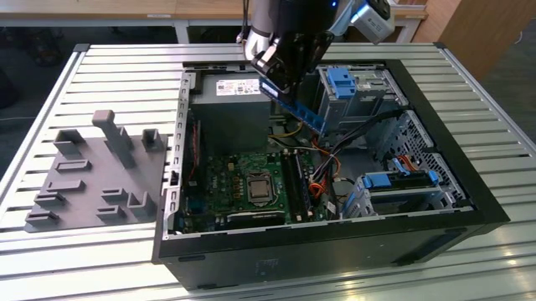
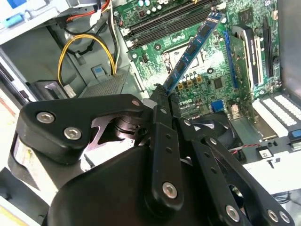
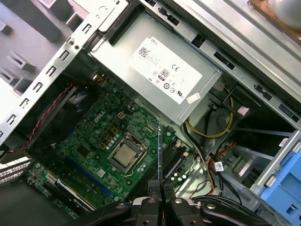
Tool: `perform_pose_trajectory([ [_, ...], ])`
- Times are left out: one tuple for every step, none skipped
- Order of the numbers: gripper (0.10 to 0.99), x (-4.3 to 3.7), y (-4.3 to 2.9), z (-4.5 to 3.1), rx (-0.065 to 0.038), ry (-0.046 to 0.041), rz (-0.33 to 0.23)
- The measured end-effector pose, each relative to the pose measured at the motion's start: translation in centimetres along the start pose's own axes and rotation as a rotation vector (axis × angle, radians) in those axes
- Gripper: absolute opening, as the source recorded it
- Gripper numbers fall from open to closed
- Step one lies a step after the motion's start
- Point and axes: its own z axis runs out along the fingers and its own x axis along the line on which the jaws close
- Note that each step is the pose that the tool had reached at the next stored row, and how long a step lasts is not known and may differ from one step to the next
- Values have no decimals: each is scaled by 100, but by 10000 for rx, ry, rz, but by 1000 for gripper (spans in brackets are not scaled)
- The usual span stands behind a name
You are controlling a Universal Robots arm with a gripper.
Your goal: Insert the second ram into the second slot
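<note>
My gripper (image 1: pixel 280 78) hangs over the open computer case (image 1: pixel 435 157), shut near the middle of the second ram (image 1: pixel 297 110), a long blue strip that slants down over the case's interior. In the second wrist view the ram (image 2: pixel 193 49) reaches from the gripper (image 2: pixel 162 92) out over the green motherboard (image 2: pixel 235 28). The first wrist view shows the ram (image 3: pixel 160 150) edge-on, rising from the gripper (image 3: pixel 161 187). The long dark memory slots (image 1: pixel 297 182) lie beside the processor socket (image 1: pixel 257 187), well below the ram. I cannot tell which of them is the second slot.
The grey power supply (image 1: pixel 230 119) fills the case's far left corner. Blue-fronted drive cages (image 1: pixel 343 84) and loose cables (image 1: pixel 322 169) crowd the exterior view's right side. A grey fixture plate (image 1: pixel 92 175) with pegs lies on the slatted table left of the case.
</note>
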Motion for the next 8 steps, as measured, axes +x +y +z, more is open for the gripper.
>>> perform_pose_trajectory([
  [137,0,0,0,2,-3,114],
  [137,0,0,0,3,-6,229],
  [137,0,0,1,4,-10,336],
  [137,0,0,1,5,-13,436],
  [137,0,0,1,6,-16,538],
  [137,0,0,1,7,-19,641],
  [137,0,0,2,7,-23,745],
  [137,0,0,1,8,-26,847],
])
